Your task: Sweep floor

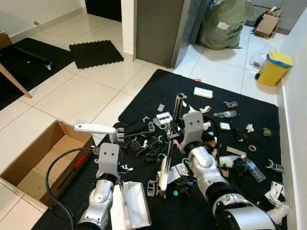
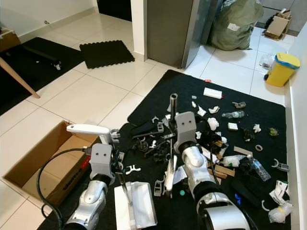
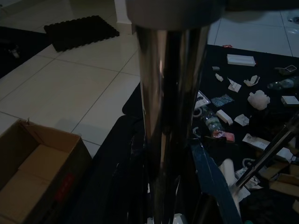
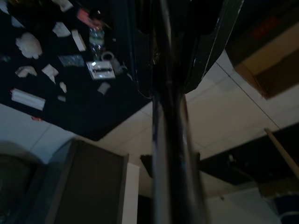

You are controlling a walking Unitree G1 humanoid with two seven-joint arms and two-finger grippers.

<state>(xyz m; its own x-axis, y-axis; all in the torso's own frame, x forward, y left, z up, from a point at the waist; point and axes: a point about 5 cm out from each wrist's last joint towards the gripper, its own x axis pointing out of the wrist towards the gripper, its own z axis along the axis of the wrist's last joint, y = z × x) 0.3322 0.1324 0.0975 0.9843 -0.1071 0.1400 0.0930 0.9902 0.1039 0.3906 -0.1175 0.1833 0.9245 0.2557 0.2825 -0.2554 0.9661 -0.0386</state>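
Two tools held at once: clamps the right gripper (image 1: 173, 130) around the tilted broom pole (image 1: 178, 108), clamps the left gripper (image 1: 117, 135) on the dustpan (image 1: 132, 203) handle at the mat's (image 1: 153, 86) near edge, and faces litter (image 1: 225, 125) spread beyond the broom, toward the mat's right edge.

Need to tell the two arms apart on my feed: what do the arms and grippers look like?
Both arms are silver with rounded segments and dark joint bands. The left arm has a grey boxy wrist block and a black cable looping beside it. The right arm has a similar grey block. The fingers are long and black.
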